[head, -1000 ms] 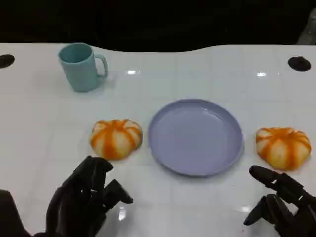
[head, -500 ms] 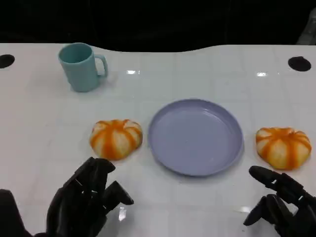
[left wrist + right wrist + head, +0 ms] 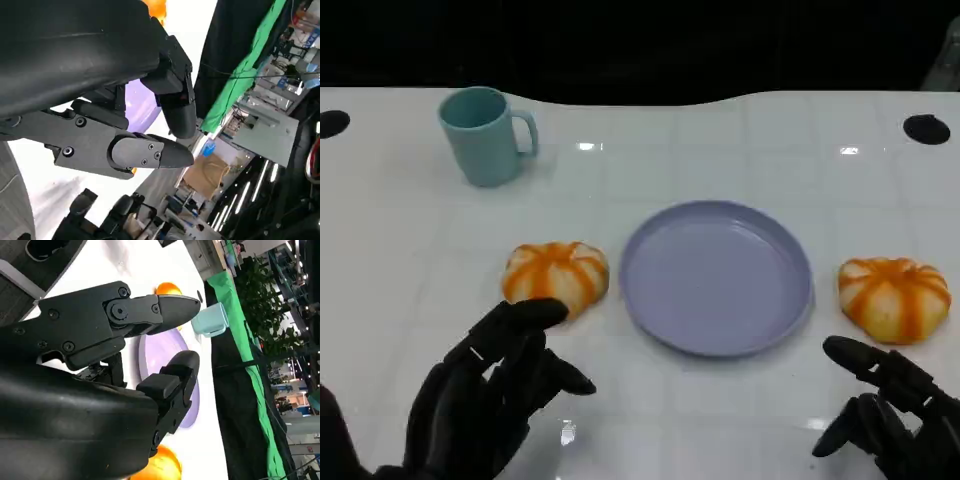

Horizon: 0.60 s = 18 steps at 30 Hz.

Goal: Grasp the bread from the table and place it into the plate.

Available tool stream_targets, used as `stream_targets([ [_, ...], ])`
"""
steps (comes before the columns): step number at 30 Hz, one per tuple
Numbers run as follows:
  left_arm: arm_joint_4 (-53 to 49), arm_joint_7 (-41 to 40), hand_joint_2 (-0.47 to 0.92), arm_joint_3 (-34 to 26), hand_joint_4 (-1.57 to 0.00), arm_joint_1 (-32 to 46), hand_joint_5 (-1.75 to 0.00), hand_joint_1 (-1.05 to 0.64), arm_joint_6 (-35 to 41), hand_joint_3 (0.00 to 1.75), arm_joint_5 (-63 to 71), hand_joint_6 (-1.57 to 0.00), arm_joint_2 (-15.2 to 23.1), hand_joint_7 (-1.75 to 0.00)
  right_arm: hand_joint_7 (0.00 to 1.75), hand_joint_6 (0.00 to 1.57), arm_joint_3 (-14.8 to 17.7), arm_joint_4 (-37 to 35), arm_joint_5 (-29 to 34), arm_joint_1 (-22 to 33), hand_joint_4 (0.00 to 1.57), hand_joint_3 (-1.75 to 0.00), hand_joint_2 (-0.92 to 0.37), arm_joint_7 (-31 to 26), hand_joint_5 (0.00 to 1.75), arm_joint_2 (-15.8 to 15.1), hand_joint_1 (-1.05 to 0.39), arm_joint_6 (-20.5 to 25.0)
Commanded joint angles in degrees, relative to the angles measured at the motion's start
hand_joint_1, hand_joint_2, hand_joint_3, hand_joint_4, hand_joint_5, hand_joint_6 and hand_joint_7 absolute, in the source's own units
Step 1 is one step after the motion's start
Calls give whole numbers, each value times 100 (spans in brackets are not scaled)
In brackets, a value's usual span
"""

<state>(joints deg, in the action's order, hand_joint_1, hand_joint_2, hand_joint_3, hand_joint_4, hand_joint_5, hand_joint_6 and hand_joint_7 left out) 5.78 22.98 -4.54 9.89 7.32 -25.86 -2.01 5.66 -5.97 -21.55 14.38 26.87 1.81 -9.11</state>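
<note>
the left hand (image 3: 485,400) and right hand (image 3: 890,415) are black, with jointed plastic fingers (image 3: 125,312) and small round screws.

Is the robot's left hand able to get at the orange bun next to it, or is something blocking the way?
Probably yes. The left hand is open, just in front of the left bread, with no bare table showing between them. The plate sits beside the bun, and the mug stands well behind.

1. You see the left bread (image 3: 556,280): a round orange-and-cream striped bun, just beside the plate's left rim.
2. The right bread (image 3: 894,297) (same striping) lies near the opposite rim.
3. The plate (image 3: 716,277): lavender, round, flat between them.
</note>
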Motion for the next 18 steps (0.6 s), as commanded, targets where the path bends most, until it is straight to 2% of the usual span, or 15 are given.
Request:
stream_targets([
  [1, 112, -80, 92, 403, -27, -270, -90, -58, -1457, 19, 2019, -44, 994, -27, 49, 89, -15, 12, 47, -30, 60, -30, -92, -80, 150, -39, -74, 3],
  [3, 224, -136, 92, 480, -12, -307, -75, -56, -1575, 14, 2476, -40, 1247, -14, 49, 90, -22, 2, 38, -46, 61, -30, -92, -89, 150, -37, -75, 16],
  [5, 243, -369, 92, 563, -5, -391, -67, -54, -1974, 11, 3197, -37, 1523, -8, 49, 90, -26, -9, 34, -59, 61, -30, -92, -96, 150, -42, -75, 24],
  [8, 152, -732, 91, 638, -3, -525, -61, -52, -2384, 6, 3898, -36, 1704, -5, 50, 90, -22, -16, 2, -66, 61, -29, -92, -88, 150, -50, -75, 47],
  [12, 272, -1473, 91, 768, 0, -748, -53, -58, -2673, 2, 5477, -32, 2106, -1, 49, 90, -2, -81, -1, -77, 61, -29, -92, -42, 149, -66, -75, -21],
  [18, 524, -2056, 89, 1178, 0, -1059, -44, -61, -2259, 0, 7406, -28, 2294, 0, 49, 90, -7, -83, 8, -77, 62, -29, -92, -23, 150, -74, -75, -49],
])
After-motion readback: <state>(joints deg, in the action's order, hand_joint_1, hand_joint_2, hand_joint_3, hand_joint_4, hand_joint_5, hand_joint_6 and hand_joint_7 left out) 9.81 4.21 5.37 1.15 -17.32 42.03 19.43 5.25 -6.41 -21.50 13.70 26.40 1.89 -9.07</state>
